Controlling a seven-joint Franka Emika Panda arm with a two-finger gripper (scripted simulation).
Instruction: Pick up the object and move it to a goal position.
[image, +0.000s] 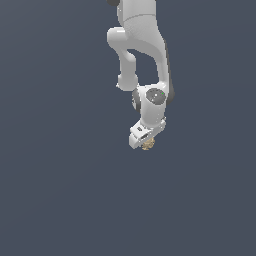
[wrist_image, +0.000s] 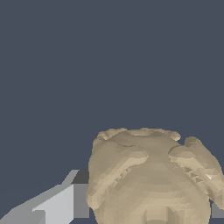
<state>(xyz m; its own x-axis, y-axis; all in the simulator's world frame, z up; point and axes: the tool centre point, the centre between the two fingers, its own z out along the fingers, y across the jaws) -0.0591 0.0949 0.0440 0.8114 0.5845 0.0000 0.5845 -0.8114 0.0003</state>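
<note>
Landmark is the gripper (image: 144, 141), white, blocky, at the low end of the arm (image: 141, 47). The object (image: 147, 145) sits right at the gripper's tip, tucked under its lower edge toward the exterior view's right; a roundish tan lump shows there, only its upper part is hidden by the gripper body. In the wrist view the object (wrist_image: 151, 177) is big and close: tan-beige, lumpy, roughly round, with ridged folds and bumps over its surface, matte finish, lighter highlights on the ridges. One finger (wrist_image: 57, 203) shows beside it, flat-faced, pale grey with a darker grey inner strip, and its inner face meets the ball's side. A small grey bit at the opposite side of the ball looks like the other finger (wrist_image: 217, 211), mostly cut off by the frame edge. The fingers seem closed on the object, one on each side, though contact on the far side is barely visible. Arm links are smooth, rounded white shells with dark trim at one joint and a round cap with a small green dot just above the gripper. Background is a uniform slate blue in both views. No containers in view. Can't tell whether the object rests on a surface or hangs clear of it.
</note>
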